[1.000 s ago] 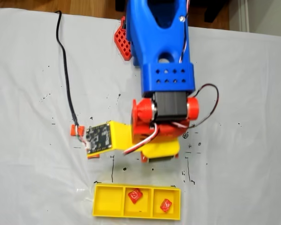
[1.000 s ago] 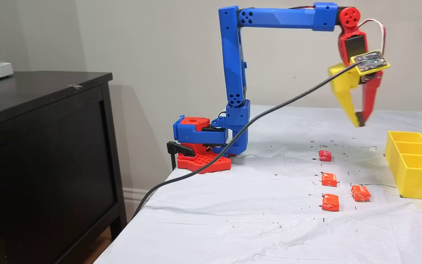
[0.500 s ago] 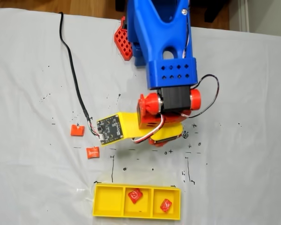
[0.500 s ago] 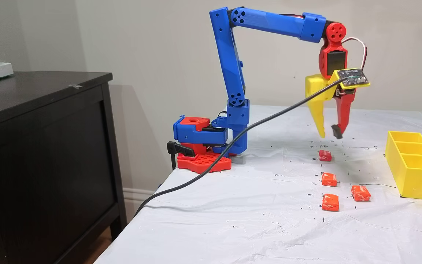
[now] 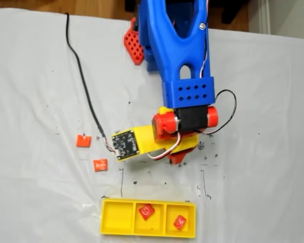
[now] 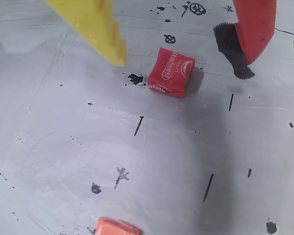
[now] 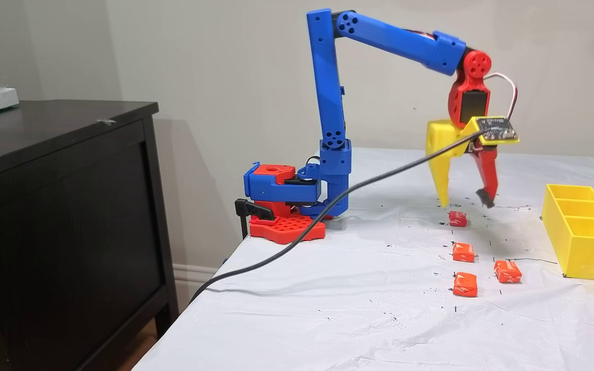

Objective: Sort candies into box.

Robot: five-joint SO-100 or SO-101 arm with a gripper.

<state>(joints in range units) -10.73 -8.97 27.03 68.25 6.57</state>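
My gripper (image 7: 463, 202) hangs open just above the white cloth, yellow finger (image 6: 105, 34) on one side and red finger with black pad (image 6: 245, 44) on the other. A red wrapped candy (image 6: 171, 72) lies on the cloth between and below the fingertips, untouched, and shows in a fixed view (image 7: 458, 218) too. Several more candies lie nearer the table's front, among them one (image 7: 463, 252) and another (image 7: 507, 271). The yellow box (image 5: 116, 218) has a candy in its middle compartment (image 5: 146, 211) and one in its right compartment (image 5: 179, 221); the left one holds nothing.
A black cable (image 7: 328, 206) runs from the wrist camera board down off the table's left edge. The arm's red and blue base (image 7: 284, 206) stands at the back left. A dark cabinet (image 7: 60, 206) stands beside the table. The box (image 7: 583, 242) sits at the far right.
The arm has swung away from the box and come down over the candy by the ink marks. The fingers, nearly together a second ago, now stand apart.
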